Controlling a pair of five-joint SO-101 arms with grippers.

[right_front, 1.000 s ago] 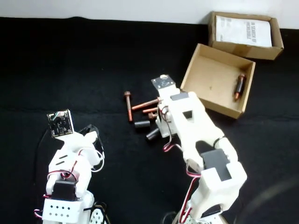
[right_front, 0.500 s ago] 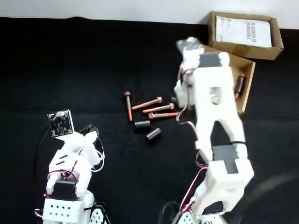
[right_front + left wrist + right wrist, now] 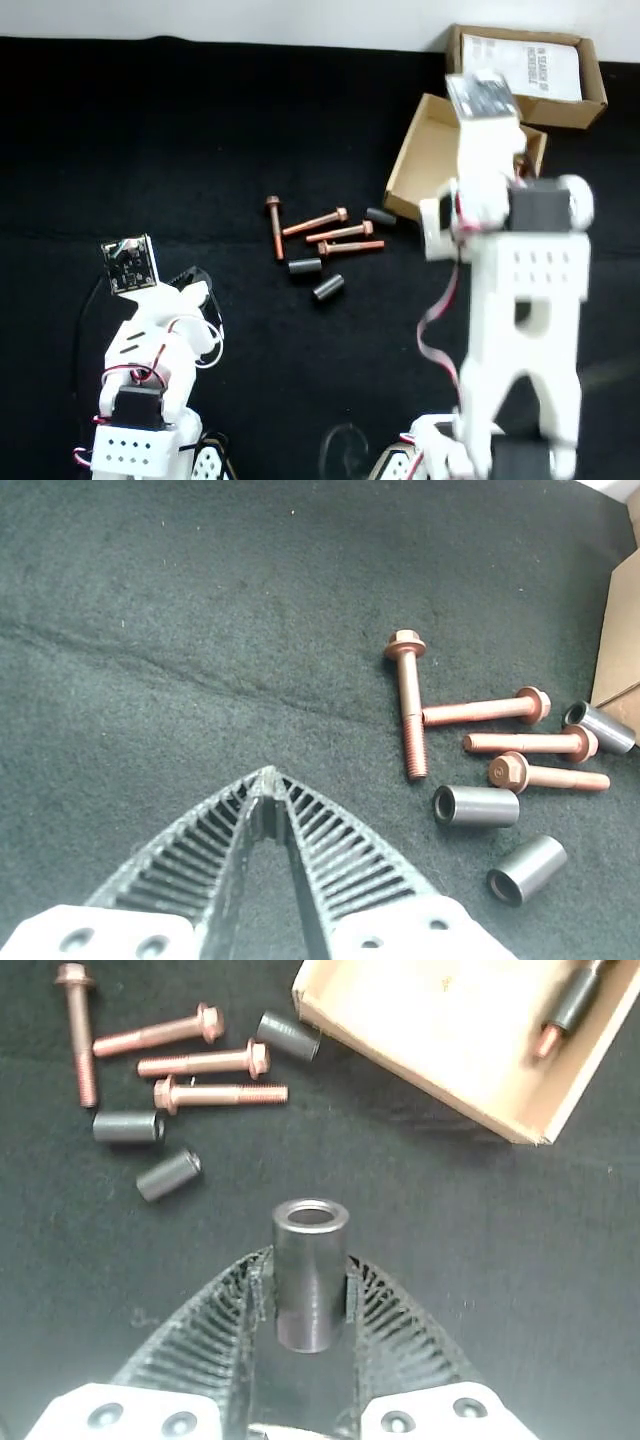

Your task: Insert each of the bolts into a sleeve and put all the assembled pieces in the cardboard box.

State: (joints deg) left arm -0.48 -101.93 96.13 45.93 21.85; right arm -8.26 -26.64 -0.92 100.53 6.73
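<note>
Sleeve [image 3: 311, 1295] being pinched upright between right fingers [image 3: 245, 1285], above tabletop [image 3: 480, 1260]. Left fingers [image 3: 268, 785] being held pressed together. Four bolts [image 3: 410, 705], three loose sleeves [image 3: 476, 806] being carried on tabletop beside cardboard box [image 3: 400, 1050]; assembled piece [image 3: 572, 1005] being contained inside.

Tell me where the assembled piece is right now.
In the right wrist view the assembled piece lies inside the cardboard box, against its side wall.

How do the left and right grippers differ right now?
The left gripper is shut and empty; the right gripper is shut on a sleeve. The left gripper's fingers meet at the tips; the right gripper's fingers sit apart, either side of the sleeve. Both have dark ribbed fingers.
</note>
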